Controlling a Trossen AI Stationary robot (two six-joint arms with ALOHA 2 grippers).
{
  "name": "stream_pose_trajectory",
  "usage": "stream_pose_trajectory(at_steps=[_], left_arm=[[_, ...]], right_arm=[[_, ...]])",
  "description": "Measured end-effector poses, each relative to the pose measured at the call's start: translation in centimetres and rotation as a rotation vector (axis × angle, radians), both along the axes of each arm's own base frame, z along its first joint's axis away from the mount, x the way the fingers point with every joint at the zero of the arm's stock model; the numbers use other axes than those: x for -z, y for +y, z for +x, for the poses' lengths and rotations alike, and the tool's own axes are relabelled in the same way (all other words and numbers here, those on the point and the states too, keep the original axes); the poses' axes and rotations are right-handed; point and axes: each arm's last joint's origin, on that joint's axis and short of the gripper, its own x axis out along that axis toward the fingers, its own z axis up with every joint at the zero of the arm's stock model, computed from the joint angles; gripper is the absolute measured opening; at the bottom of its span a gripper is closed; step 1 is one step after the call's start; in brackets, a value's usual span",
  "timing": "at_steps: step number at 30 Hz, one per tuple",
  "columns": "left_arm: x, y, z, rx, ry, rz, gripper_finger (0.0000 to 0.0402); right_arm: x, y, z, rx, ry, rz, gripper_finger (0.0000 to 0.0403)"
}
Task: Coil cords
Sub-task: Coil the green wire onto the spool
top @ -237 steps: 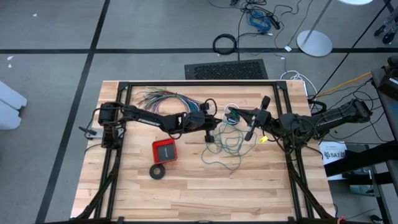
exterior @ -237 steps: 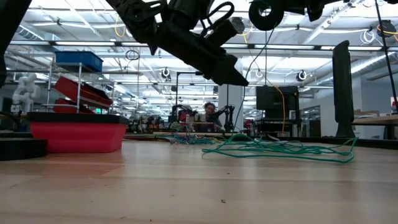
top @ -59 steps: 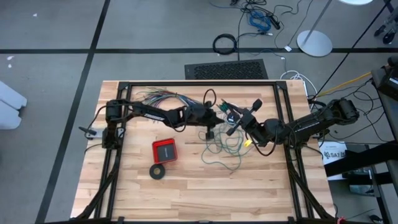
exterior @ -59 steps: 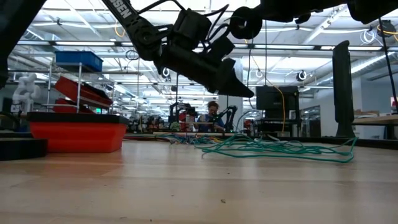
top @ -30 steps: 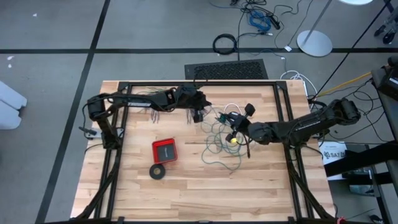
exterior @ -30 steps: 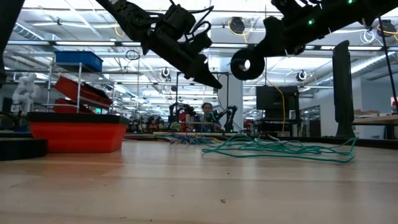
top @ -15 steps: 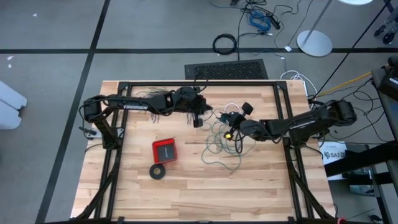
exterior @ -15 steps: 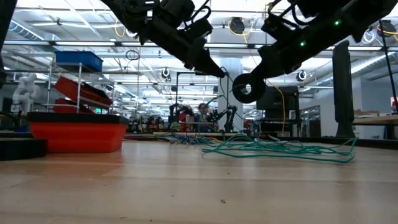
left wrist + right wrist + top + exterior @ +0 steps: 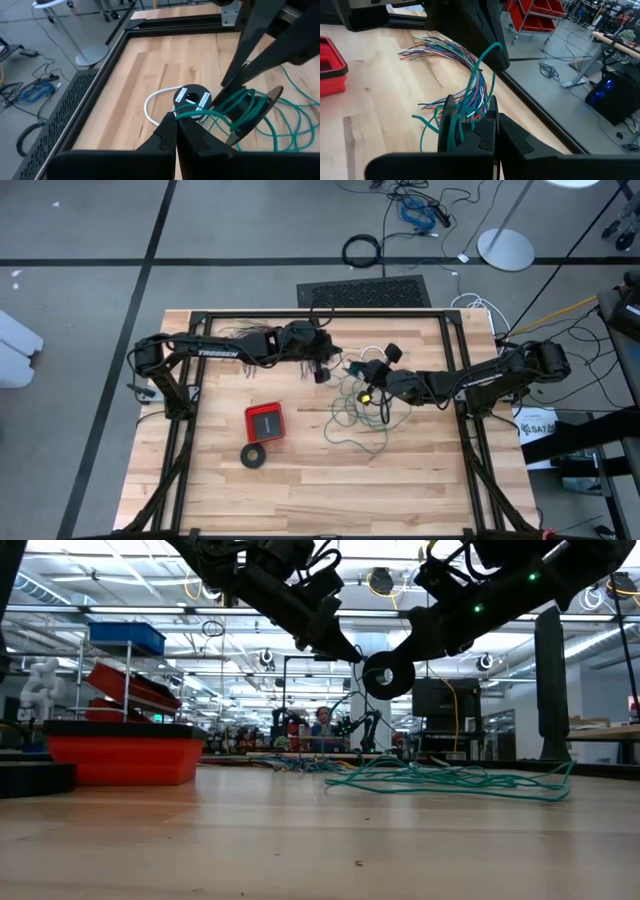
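A long teal-green wire lies as a loose tangle point(image 9: 358, 416) on the table, also in the low view point(image 9: 440, 780). Part of it is wound on a black spool point(image 9: 246, 112), which shows as a round disc in the low view point(image 9: 380, 675). My right gripper point(image 9: 372, 376) is shut on the spool. My left gripper point(image 9: 323, 371) is shut on a strand of the wire just left of the spool. A thin white cord point(image 9: 154, 102) with a small black round piece point(image 9: 192, 96) lies flat on the table under both grippers. My left gripper pinches a single strand of the teal wire point(image 9: 181, 116) between its two fingertips. From there the strand runs in an arc to the spool, clear of the table. My right gripper is shut at the spool's flange point(image 9: 448, 122), beside the wound turns. Its own fingers hide the exact place of contact. The spool is lifted clear of the table, and wire hangs from it to the tangle.
A fanned bundle of many-coloured wires point(image 9: 250, 335) lies at the far left, under my left arm. A red box point(image 9: 265, 421) and a black tape-like ring point(image 9: 254, 456) lie at the near left. A black frame point(image 9: 300, 314) rims the table.
My right gripper has carried the spool down and toward the table's left, close up to my left gripper. My left gripper has shifted slightly toward the far edge and stays shut on the strand. The tangle on the table has kept its place.
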Motion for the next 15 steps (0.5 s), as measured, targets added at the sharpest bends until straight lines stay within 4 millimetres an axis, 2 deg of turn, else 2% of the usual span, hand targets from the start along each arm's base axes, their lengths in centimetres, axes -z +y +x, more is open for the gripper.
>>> stream_pose_trajectory(at_steps=[8, 15], left_arm=[[-0.3, 0.0, 0.2, -0.031, -0.032, -0.029, 0.0000], [-1.0, 0.0, 0.4, -0.052, -0.050, -0.040, 0.0000]], right_arm=[[-0.3, -0.2, 0.5, 0.039, 0.010, -0.027, 0.0000], [0.2, -0.1, 3.5, 0.157, 0.108, -0.143, 0.0000]])
